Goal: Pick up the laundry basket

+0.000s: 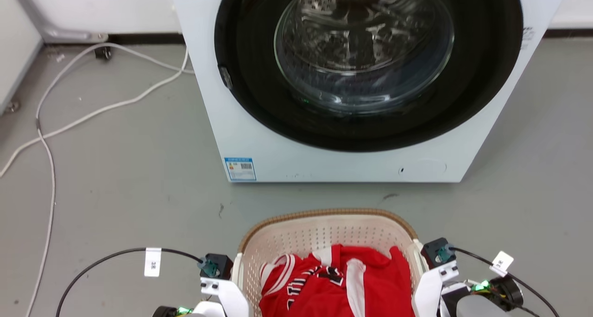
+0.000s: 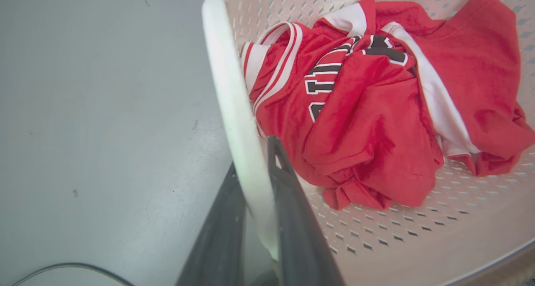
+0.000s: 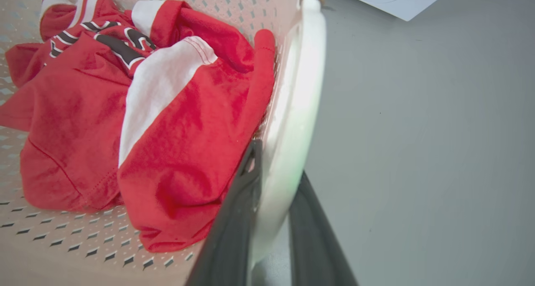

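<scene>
The laundry basket (image 1: 324, 214), cream perforated plastic with a brown woven rim, sits low in the head view in front of the washing machine. A red and white jersey (image 1: 338, 284) lies crumpled inside it. My left gripper (image 2: 255, 169) has one dark finger on each side of the basket's white left loop handle (image 2: 228, 89), pressed against it. On the opposite side, my right gripper (image 3: 278, 164) clamps the white right handle (image 3: 301, 89) in the same way. Both wrists (image 1: 217, 280) (image 1: 435, 270) flank the basket's sides. The basket's near end is cut off by the frame.
A white front-loading washing machine (image 1: 324, 164) with its round glass door shut stands close behind the basket. White cables (image 1: 46, 168) trail over the grey floor at the left. Bare floor lies on both sides of the basket.
</scene>
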Robot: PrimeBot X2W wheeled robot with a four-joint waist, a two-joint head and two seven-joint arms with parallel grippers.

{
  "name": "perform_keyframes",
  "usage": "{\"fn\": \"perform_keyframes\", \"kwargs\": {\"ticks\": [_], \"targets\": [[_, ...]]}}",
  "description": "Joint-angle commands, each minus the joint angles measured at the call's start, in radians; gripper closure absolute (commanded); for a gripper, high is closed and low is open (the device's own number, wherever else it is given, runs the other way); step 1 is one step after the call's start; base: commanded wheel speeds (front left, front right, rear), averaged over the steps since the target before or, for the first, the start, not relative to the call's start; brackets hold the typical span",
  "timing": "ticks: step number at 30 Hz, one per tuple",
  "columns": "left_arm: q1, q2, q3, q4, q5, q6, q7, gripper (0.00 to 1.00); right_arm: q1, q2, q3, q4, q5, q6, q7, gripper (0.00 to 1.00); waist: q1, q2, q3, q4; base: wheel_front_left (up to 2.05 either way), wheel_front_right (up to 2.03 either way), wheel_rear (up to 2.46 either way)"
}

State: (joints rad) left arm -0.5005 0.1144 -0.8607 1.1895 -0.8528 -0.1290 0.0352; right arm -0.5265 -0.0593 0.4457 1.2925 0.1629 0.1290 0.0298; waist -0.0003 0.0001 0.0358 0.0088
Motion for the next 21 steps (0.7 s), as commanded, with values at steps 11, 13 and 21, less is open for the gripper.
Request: {"fn": "perform_keyframes", "kwargs": {"ticks": [11, 13, 21], "targets": [[0.030, 0.000, -0.063, 0.003, -0.039, -0.001, 0.010, 1.00, 0.045, -0.011, 0.126, -0.015, 0.126, 0.003, 0.016, 1.00, 0.0003, -0.0001, -0.068, -0.010, 0.00, 0.00, 0.00], [0.034, 0.001, -0.072, 0.005, -0.046, -0.001, 0.012, 1.00, 0.051, -0.016, 0.145, -0.016, 0.143, 0.003, 0.016, 1.00, 0.0003, -0.0001, -0.074, -0.011, 0.00, 0.00, 0.00], [0.043, 0.006, -0.100, 0.015, -0.075, -0.001, 0.005, 1.00, 0.060, -0.029, 0.205, -0.017, 0.207, 0.003, 0.013, 1.00, 0.0003, -0.0001, -0.089, -0.015, 0.00, 0.00, 0.00]]}}
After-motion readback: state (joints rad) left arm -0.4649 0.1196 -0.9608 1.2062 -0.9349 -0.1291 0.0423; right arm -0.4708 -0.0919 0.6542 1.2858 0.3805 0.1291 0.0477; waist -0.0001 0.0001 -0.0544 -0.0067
